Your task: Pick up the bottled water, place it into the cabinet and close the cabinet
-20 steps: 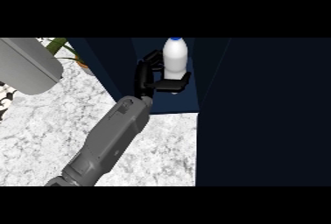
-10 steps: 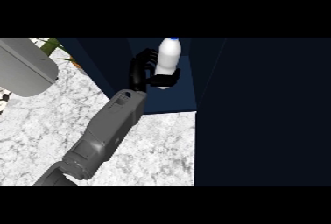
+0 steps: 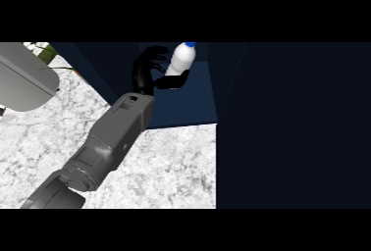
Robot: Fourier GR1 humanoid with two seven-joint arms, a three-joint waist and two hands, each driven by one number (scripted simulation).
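The bottled water (image 3: 181, 58), white with a blue cap, leans to the right inside the open dark blue cabinet (image 3: 185, 110), above its shelf floor. My left hand (image 3: 147, 69) is opening: the fingers come away from the bottle's left side and the thumb (image 3: 174, 81) crosses under its lower end. The grey forearm (image 3: 116, 132) runs from the lower left corner up to the cabinet. My right hand does not show.
A wide dark panel (image 3: 297, 127) fills the right half of the view, next to the cabinet opening. A large pale grey rounded object (image 3: 25, 73) sits at the upper left on the marbled counter (image 3: 167, 166), with some greenery (image 3: 45, 49) behind it.
The hand has carried the bottle a little left and farther into the cabinet, and the bottle now leans. The forearm has swung left in the view.
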